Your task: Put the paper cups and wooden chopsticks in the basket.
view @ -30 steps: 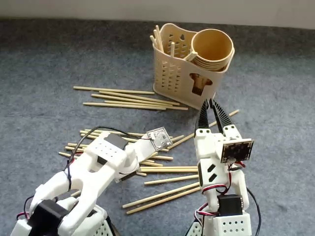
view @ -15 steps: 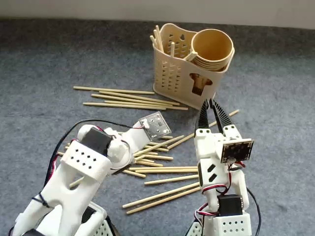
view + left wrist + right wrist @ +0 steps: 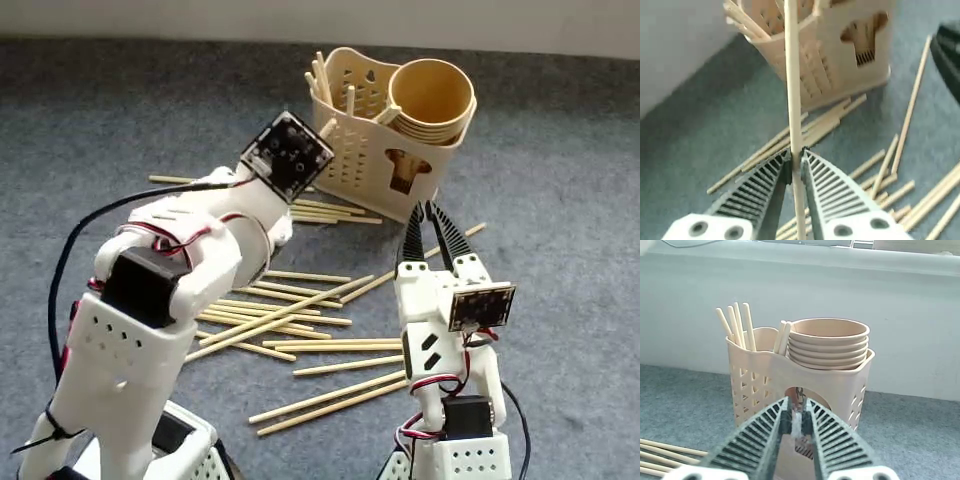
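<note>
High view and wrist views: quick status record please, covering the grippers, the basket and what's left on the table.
left gripper: shut on one chopstick, close beside the basket
right gripper: raised, in front of the basket, pointing at it
paper cups: stacked in the basket
chopsticks in basket: several, upright
loose chopsticks: many lying on the table

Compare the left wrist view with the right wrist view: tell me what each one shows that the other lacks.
The left wrist view adds the left pincer, shut on one chopstick that points toward the basket. The right wrist view adds the right pincer, slightly open, and the stack of paper cups sitting in the basket. Both share the basket, standing chopsticks inside it, and loose chopsticks on the carpet.
</note>
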You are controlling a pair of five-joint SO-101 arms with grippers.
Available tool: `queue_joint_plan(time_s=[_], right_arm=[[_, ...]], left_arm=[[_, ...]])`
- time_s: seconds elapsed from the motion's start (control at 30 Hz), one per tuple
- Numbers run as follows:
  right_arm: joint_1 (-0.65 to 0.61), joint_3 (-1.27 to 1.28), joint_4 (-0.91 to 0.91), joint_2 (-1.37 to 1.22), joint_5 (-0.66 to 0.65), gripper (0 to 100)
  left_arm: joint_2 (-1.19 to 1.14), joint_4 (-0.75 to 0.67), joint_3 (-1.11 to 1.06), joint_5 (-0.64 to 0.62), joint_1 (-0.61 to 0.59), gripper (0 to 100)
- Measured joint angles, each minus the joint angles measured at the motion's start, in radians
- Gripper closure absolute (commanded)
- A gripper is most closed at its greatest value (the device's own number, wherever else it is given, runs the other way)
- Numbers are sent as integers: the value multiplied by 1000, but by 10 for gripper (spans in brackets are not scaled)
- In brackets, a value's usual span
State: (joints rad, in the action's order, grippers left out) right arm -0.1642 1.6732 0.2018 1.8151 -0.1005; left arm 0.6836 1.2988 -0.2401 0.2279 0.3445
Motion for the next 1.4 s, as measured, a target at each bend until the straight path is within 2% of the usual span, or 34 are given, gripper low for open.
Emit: queue_joint_plan(time_s=[0.33, 0.5, 0.7, 0.93, 1.4], right_arm=[[0, 0, 0, 0, 0, 950], [0, 0, 0, 0, 0, 950], [0, 0, 0, 0, 0, 950], [0, 0, 0, 0, 0, 950], [0, 0, 0, 0, 0, 950]], left_arm=[[0, -526, 14, -328, -5, 994], [-14, -795, -18, -354, -2, 994], [-186, -1060, -26, -356, -3, 994], [-344, -1221, -26, -359, 0, 994], [-404, -1247, -34, -359, 0, 994]])
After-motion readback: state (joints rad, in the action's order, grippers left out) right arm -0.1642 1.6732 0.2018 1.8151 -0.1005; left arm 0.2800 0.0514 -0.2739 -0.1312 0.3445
